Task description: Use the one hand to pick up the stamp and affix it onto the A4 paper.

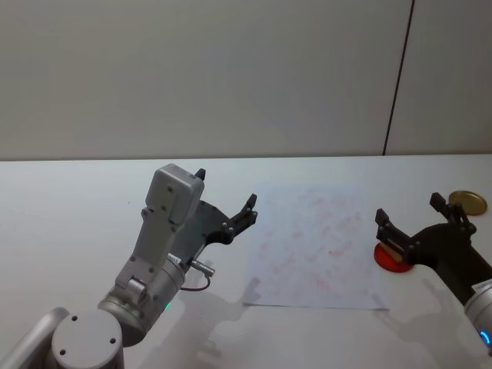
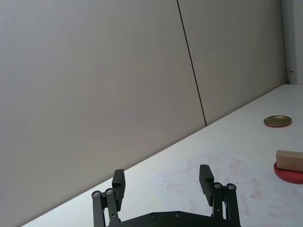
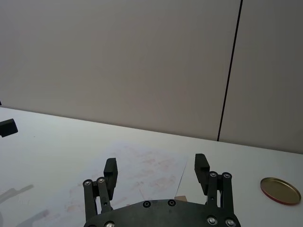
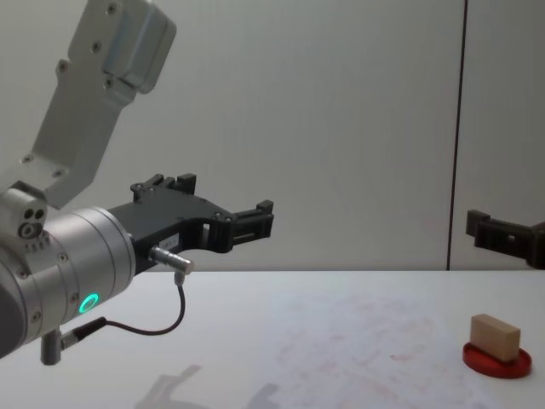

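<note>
Lower right in the chest view, we see the stamp [image 4: 496, 336] standing on a red disc [image 4: 497, 361], just off the right edge of the A4 paper [image 4: 358, 336] (a sheet blotched with faint pink marks). At the right of the head view the right gripper [image 1: 408, 207] hangs above the block, clear of it, jaws spread wide and holding nothing. At centre left of that view the left gripper [image 1: 227, 188] is raised off the table [image 1: 77, 200], likewise parted and empty. A gold lid [image 1: 467, 201] lies at the far right.
</note>
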